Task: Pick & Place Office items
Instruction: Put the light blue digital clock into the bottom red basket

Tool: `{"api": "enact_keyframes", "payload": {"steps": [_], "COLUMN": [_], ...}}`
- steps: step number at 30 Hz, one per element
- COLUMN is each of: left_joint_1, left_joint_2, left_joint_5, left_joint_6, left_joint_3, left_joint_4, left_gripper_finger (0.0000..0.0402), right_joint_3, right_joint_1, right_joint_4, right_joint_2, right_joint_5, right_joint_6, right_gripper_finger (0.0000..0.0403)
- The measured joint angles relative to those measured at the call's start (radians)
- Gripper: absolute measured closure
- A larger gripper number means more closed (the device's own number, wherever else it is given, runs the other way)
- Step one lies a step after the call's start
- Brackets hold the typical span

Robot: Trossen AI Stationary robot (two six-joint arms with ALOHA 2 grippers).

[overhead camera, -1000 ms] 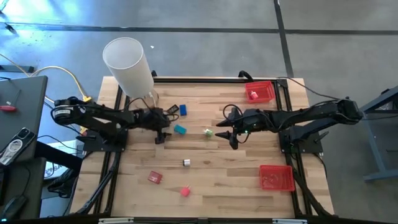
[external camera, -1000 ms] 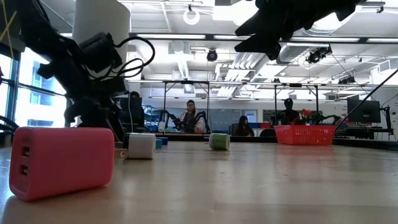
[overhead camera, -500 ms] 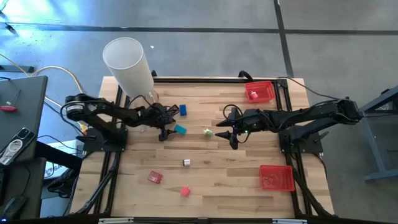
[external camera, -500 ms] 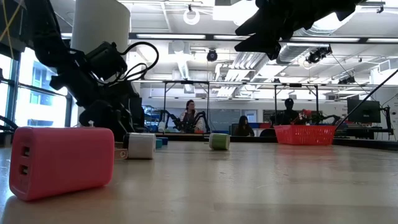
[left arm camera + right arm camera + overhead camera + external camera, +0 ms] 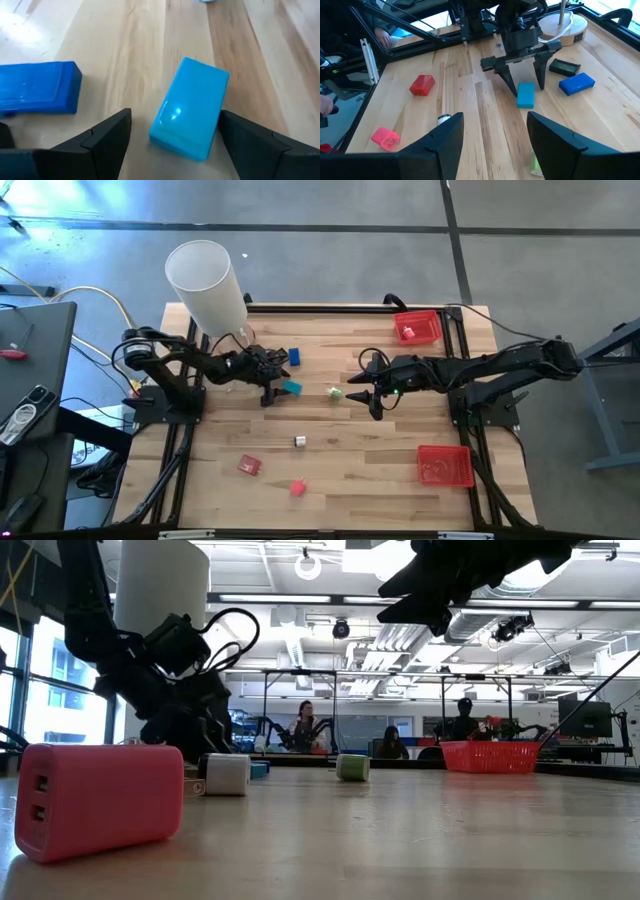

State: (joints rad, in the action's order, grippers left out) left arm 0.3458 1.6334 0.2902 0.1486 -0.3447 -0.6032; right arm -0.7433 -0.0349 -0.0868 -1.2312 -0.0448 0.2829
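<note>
High view: most pieces lie loose on the table [image 5: 400, 440], so sorting has barely begun. Left gripper [image 5: 276, 387], jaws spread, straddles the teal block [image 5: 291, 388] mid-table, ungripped; right gripper [image 5: 366, 401] hovers open near the green piece [image 5: 334, 392].

**An open workshop around a wooden bench**

Grey concrete floor [image 5: 330, 260] fills the top of the high view. Strip lights [image 5: 300, 598] cross the white ceiling in the low view, windows [image 5: 50, 690] at left, seated people [image 5: 306, 728] mid-frame.
</note>
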Motion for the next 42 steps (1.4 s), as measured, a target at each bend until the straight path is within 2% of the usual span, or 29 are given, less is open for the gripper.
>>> {"api": "enact_keyframes", "payload": {"steps": [5,16,28,42], "left_joint_1": [-0.001,-0.005,-0.094,-0.114], "left_joint_2": [0.001,0.001,0.0,0.0], "left_joint_5": [0.014,0.028,-0.132,-0.147], "left_joint_6": [-0.094,-0.093,-0.029,-0.024], "left_joint_3": [0.001,0.001,0.002,0.002], "left_joint_4": [-0.035,-0.035,-0.034,-0.034], "left_gripper_finger": [0.011,0.011,0.011,0.011], "right_joint_3": [0.0,0.0,0.0,0.0], "right_joint_1": [0.0,0.0,0.0,0.0], "right_joint_4": [0.0,0.0,0.0,0.0], "right_joint_2": [0.0,0.0,0.0,0.0], "right_joint_5": [0.0,0.0,-0.008,-0.005], "right_joint_6": [0.0,0.0,-0.001,-0.001], "right_gripper_finger": [0.0197,0.0197,0.0197,0.0197]}}
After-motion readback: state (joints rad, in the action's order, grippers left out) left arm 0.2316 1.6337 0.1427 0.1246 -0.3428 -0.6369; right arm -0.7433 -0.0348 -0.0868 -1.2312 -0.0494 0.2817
